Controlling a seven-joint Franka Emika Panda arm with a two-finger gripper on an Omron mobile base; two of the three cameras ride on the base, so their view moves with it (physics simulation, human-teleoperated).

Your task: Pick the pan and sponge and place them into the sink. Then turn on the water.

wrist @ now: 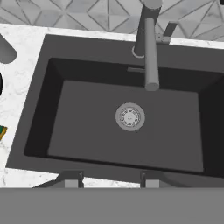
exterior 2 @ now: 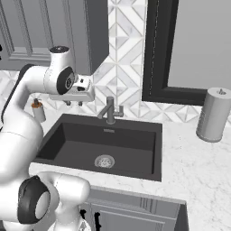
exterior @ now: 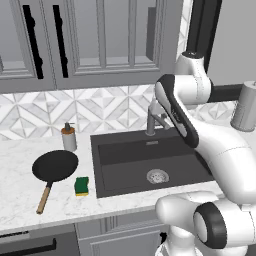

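The black pan (exterior: 55, 166) lies on the counter left of the sink, its wooden handle pointing toward the front edge. Just right of that handle sits the green-and-yellow sponge (exterior: 81, 186), and a sliver of the sponge (wrist: 2, 131) shows at the left edge of the hand view. The dark sink (exterior: 125, 150) (exterior 2: 54, 144) (wrist: 39, 109) holds nothing; its silver drain (wrist: 130, 117) lies straight below the hand. My gripper (exterior 2: 74, 103) (wrist: 111, 179) hangs open above the basin, left of the faucet (exterior 2: 109, 110), with nothing between its fingers. No stream falls from the spout (wrist: 151, 83).
A soap bottle (exterior: 68, 137) stands behind the pan at the backsplash. A grey cylindrical canister (exterior 2: 213, 115) stands on the counter right of the sink. Cabinet doors hang above the counter, and a dark-framed window sits behind the canister.
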